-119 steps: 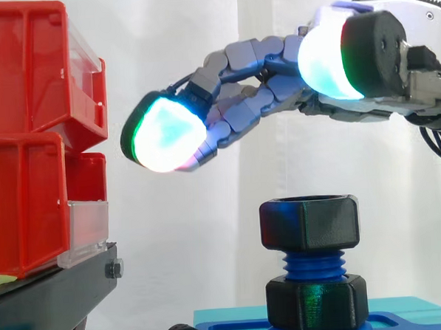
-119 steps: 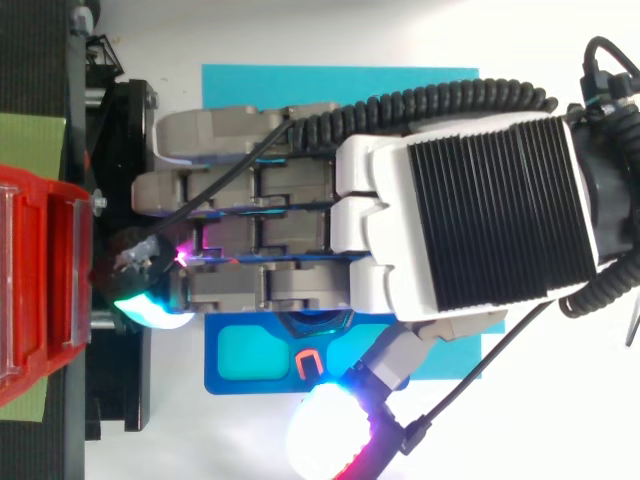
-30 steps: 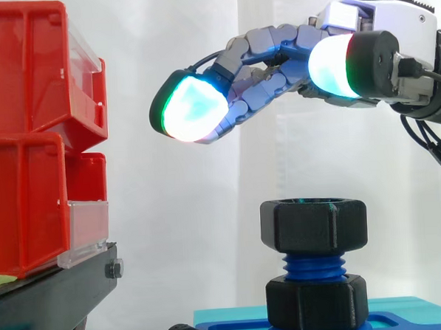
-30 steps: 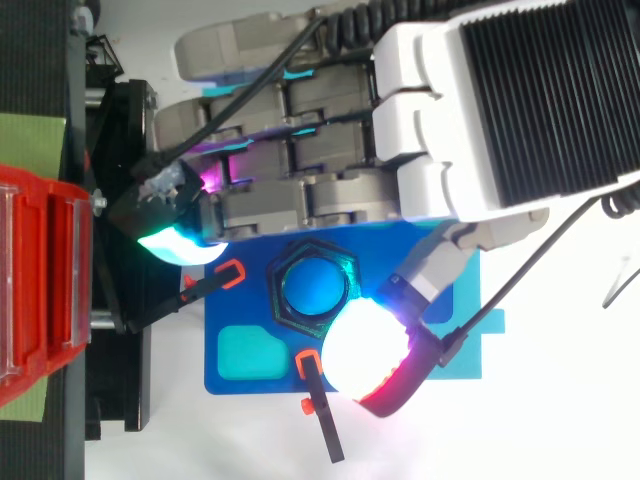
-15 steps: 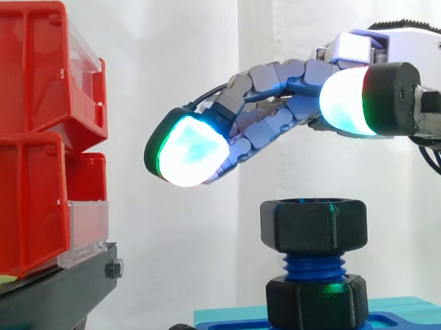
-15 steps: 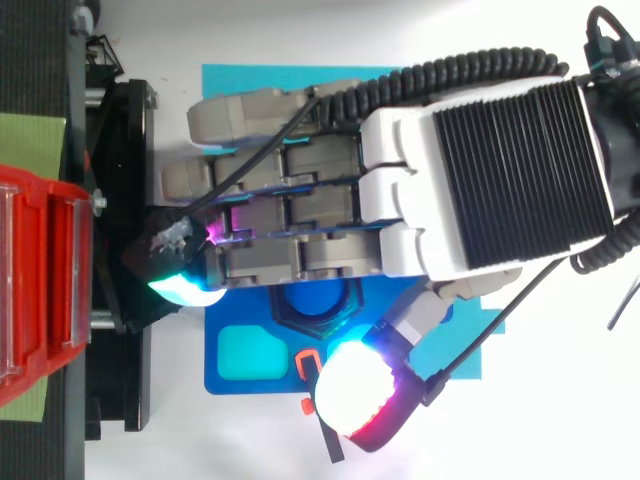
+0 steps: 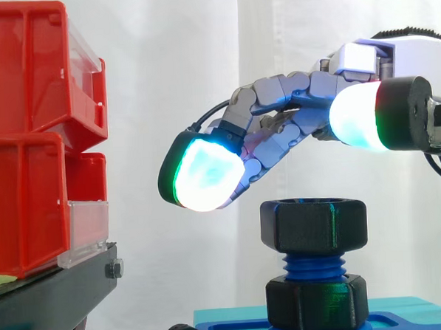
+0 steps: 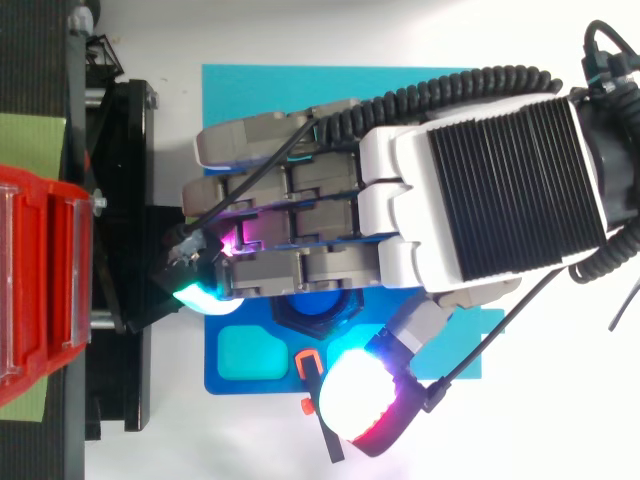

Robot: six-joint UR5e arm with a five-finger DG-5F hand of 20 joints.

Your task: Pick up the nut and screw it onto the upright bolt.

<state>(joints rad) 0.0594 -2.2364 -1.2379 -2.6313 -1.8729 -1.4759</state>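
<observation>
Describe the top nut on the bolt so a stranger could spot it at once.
Right of the red bins, a blue threaded bolt stands upright on a blue base. The nut is the black hexagon at its top, under the robot hand; a second black hexagon sits lower, against the base.

Robot's white-shelled, grey-fingered hand [image 8: 480, 190]: the back carries a white moulded cover inset with a black panel of fine parallel ribs. The fingers [image 8: 290, 190] are chains of blocky segments, grey from above and bluish-grey from the side, with cyan and magenta glow in the seams. The fingertips [image 7: 206, 173] are thick rounded pads set in black housings. One glows white-cyan with a green rim. The thumb's pad [image 8: 360, 405] shows white edged in red.
</observation>
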